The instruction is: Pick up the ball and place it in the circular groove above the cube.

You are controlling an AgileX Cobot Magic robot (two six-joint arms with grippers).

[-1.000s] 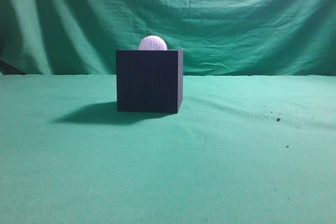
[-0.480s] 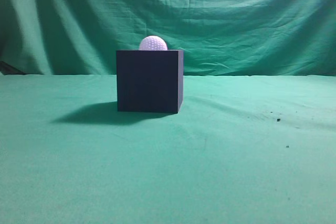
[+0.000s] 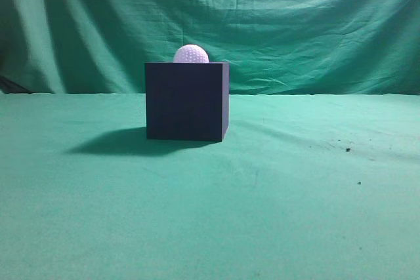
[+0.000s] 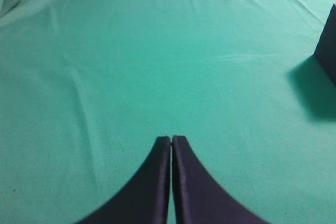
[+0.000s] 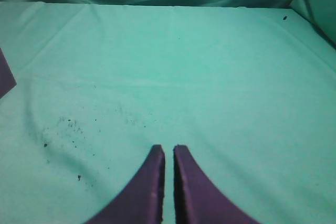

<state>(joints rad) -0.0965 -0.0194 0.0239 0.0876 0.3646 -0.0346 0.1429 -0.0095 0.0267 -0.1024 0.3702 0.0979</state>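
Seated on top of the dark cube (image 3: 187, 101), in the middle of the exterior view and slightly left of centre: the white dimpled ball (image 3: 191, 54), only its upper half showing above the cube's top edge, the lower part sunk out of sight. Standing square on the green cloth (image 3: 275, 214), the cube, with a soft shadow (image 3: 111, 142) thrown out to its left. Behind, hanging in folds across the whole far side, a green backdrop (image 3: 315, 24). Scattered on the cloth to the right, a few tiny dark specks (image 3: 348, 150). No arm or gripper anywhere in the exterior view.

In the left wrist view, low at the near edge: the left gripper (image 4: 171, 139) — its two dark fingers pressed together tip to tip, barely a hairline between them, nothing held. Ahead of it, bare green cloth; at the far right edge, a sliver of the cube (image 4: 328, 45) with its shadow beside it, well apart from the fingertips.

In the right wrist view, likewise low at the near edge: the right gripper (image 5: 168, 148) — fingers drawn in almost fully, a thin slit left between the tips, nothing gripped. To the left of the tips, a sprinkling of dark crumbs (image 5: 68, 127) on the cloth; at the far left edge, a dark corner of the cube (image 5: 5, 74), well apart from the gripper
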